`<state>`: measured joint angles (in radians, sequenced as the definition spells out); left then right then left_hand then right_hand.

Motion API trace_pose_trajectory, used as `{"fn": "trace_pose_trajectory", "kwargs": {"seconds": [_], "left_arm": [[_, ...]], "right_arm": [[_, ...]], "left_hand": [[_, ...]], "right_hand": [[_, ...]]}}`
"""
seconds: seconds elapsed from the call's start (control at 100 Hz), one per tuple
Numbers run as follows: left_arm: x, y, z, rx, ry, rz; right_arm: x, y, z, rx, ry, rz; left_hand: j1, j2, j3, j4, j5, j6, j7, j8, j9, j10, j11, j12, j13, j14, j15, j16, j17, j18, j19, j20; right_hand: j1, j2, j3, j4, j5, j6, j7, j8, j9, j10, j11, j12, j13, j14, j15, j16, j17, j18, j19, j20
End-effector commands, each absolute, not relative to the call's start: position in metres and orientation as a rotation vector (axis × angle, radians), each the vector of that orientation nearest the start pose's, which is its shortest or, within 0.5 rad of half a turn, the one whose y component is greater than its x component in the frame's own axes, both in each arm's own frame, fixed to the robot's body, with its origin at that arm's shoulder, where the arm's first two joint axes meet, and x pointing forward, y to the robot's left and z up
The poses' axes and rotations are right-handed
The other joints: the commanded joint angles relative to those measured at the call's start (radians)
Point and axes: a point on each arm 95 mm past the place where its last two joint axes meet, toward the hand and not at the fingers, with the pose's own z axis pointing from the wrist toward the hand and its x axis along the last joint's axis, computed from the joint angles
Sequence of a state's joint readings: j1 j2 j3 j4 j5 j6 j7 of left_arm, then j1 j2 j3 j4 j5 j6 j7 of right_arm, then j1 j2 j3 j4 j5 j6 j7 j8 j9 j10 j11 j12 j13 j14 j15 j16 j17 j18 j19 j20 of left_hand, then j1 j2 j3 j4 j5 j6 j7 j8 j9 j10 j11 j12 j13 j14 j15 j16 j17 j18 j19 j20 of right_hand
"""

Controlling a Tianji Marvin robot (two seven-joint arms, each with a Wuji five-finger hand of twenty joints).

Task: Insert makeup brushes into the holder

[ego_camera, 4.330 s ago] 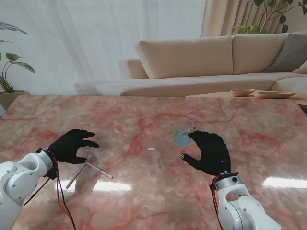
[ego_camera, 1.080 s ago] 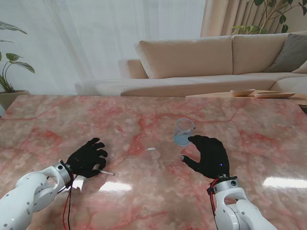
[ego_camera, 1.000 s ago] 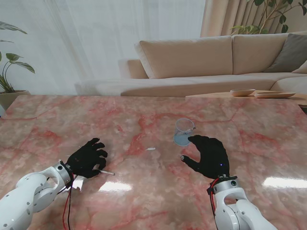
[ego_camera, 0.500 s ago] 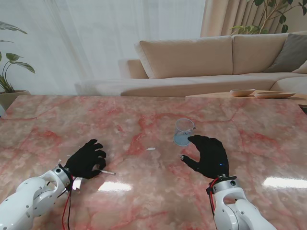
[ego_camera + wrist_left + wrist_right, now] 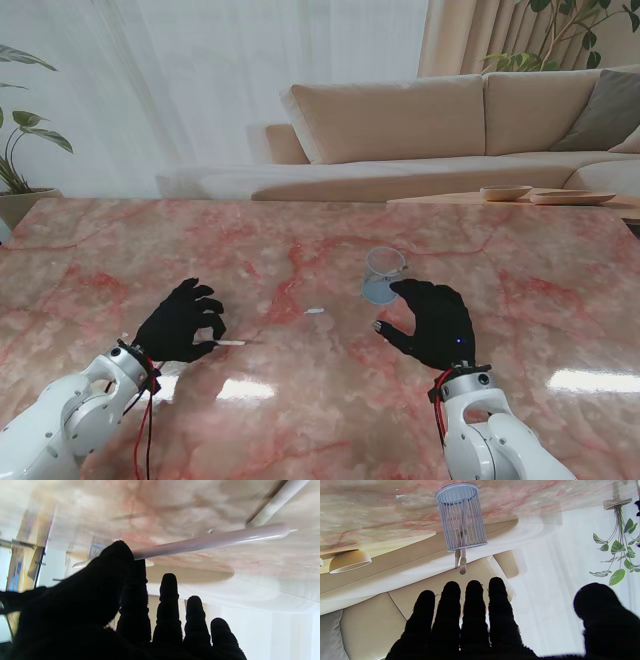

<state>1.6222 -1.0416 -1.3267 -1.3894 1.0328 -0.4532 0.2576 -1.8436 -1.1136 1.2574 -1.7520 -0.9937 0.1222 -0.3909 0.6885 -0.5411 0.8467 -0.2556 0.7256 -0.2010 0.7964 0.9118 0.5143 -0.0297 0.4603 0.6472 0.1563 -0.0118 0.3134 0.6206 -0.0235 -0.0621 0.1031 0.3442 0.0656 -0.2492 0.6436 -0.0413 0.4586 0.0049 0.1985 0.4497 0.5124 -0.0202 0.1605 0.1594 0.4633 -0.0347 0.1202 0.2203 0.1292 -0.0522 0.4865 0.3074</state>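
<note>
Left hand [image 5: 182,322], black-gloved, is pinching a slim pale lilac makeup brush handle [image 5: 212,540] between thumb [image 5: 113,555] and index fingertip; the other three fingers are standing free beside it. In the stand view that brush [image 5: 225,343] is showing as a thin light stick poking out to the right of the hand, low over the pink-veined marble tabletop [image 5: 300,250]. Whether it is touching the surface, cannot tell. In the left wrist view a second pale rod [image 5: 277,501] is lying across the corner, blurred, beside the held handle; cannot tell what it is.

Right hand [image 5: 432,322], also black-gloved, is hovering palm-down with nothing in it, four fingers [image 5: 475,600] lying side by side and thumb [image 5: 597,600] splayed wide apart. It is sitting just nearer to me than the holder.

Pale blue slatted cylindrical brush holder [image 5: 382,276] is standing upright on the table, right of centre, just past the right fingertips. The right wrist view is showing the holder [image 5: 461,517] already containing two brushes [image 5: 461,560] with beige tips sticking out of its open end.

Small white scrap [image 5: 315,311] is lying on the marble between the two hands.

Beige fabric sofa [image 5: 440,130] is sitting beyond the far table edge.
</note>
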Motion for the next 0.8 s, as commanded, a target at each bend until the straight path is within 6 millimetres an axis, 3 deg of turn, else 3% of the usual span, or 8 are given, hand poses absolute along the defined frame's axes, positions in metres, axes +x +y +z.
{"fn": "trace_pose_trajectory", "kwargs": {"seconds": [0.0, 0.19, 0.33, 0.45, 0.61, 0.79], "left_arm": [[0.378, 0.056, -0.363, -1.059, 1.558, -1.722], [0.383, 0.040, -0.350, -1.124, 1.452, -1.827], [0.387, 0.020, -0.341, -1.154, 1.394, -1.913], [0.391, 0.002, -0.332, -1.174, 1.342, -1.992], [0.395, -0.022, -0.321, -1.203, 1.287, -2.088], [0.397, -0.047, -0.314, -1.224, 1.262, -2.162]], "right_arm": [[0.322, -0.003, -0.336, 1.218, 1.152, 1.538], [0.323, -0.001, -0.338, 1.224, 1.147, 1.551], [0.323, 0.001, -0.338, 1.218, 1.136, 1.562], [0.323, 0.003, -0.338, 1.202, 1.123, 1.563], [0.324, 0.005, -0.337, 1.193, 1.089, 1.563], [0.328, 0.010, -0.339, 1.227, 1.072, 1.582]], "left_hand": [[0.062, 0.002, 0.074, 0.023, 0.076, -0.111, 0.036, 0.042, -0.011, 0.000, -0.005, -0.001, -0.047, 0.007, -0.009, 0.003, -0.004, -0.008, -0.046, -0.016], [0.066, 0.000, 0.073, 0.025, 0.078, -0.111, 0.032, 0.042, -0.012, -0.001, -0.010, -0.004, -0.048, 0.011, -0.016, 0.001, -0.005, -0.004, -0.047, -0.020], [0.064, 0.001, 0.073, 0.027, 0.079, -0.111, 0.029, 0.042, -0.017, -0.002, -0.015, -0.007, -0.050, 0.011, -0.022, -0.001, -0.005, -0.004, -0.050, -0.024], [0.064, 0.000, 0.073, 0.028, 0.081, -0.111, 0.027, 0.042, -0.018, -0.003, -0.018, -0.008, -0.050, 0.012, -0.025, -0.002, -0.005, -0.003, -0.052, -0.028], [0.064, -0.002, 0.074, 0.030, 0.081, -0.110, 0.025, 0.042, -0.022, -0.004, -0.024, -0.012, -0.052, 0.013, -0.033, -0.005, -0.005, -0.001, -0.058, -0.036], [0.064, -0.003, 0.075, 0.031, 0.082, -0.111, 0.024, 0.042, -0.022, -0.006, -0.025, -0.013, -0.050, 0.013, -0.038, -0.007, -0.004, 0.003, -0.061, -0.043]], "right_hand": [[0.020, 0.002, 0.012, 0.022, 0.013, 0.006, 0.008, 0.001, 0.001, -0.013, 0.002, 0.013, -0.024, -0.014, 0.003, 0.017, -0.017, -0.005, 0.002, 0.002], [0.029, -0.018, 0.022, 0.020, 0.013, 0.004, 0.009, 0.001, 0.006, -0.016, 0.005, 0.015, -0.019, -0.011, 0.006, 0.019, -0.015, 0.001, 0.003, 0.004], [0.044, -0.077, 0.068, 0.011, 0.022, -0.001, 0.016, 0.005, 0.030, -0.022, 0.034, 0.042, 0.012, -0.002, 0.045, 0.054, -0.004, 0.020, 0.040, 0.035], [0.058, -0.146, 0.135, -0.010, 0.038, -0.008, 0.029, 0.008, 0.063, -0.030, 0.078, 0.106, 0.061, 0.000, 0.134, 0.158, 0.027, 0.043, 0.196, 0.205], [0.133, -0.215, 0.117, -0.030, 0.075, -0.030, 0.054, 0.010, 0.112, -0.043, 0.194, 0.252, 0.117, -0.025, 0.362, 0.329, 0.084, 0.059, 0.330, 0.416], [0.240, -0.306, 0.117, -0.055, 0.117, -0.039, 0.072, 0.005, 0.206, -0.087, 0.339, 0.414, 0.215, -0.056, 0.608, 0.459, 0.173, 0.078, 0.526, 0.531]]}}
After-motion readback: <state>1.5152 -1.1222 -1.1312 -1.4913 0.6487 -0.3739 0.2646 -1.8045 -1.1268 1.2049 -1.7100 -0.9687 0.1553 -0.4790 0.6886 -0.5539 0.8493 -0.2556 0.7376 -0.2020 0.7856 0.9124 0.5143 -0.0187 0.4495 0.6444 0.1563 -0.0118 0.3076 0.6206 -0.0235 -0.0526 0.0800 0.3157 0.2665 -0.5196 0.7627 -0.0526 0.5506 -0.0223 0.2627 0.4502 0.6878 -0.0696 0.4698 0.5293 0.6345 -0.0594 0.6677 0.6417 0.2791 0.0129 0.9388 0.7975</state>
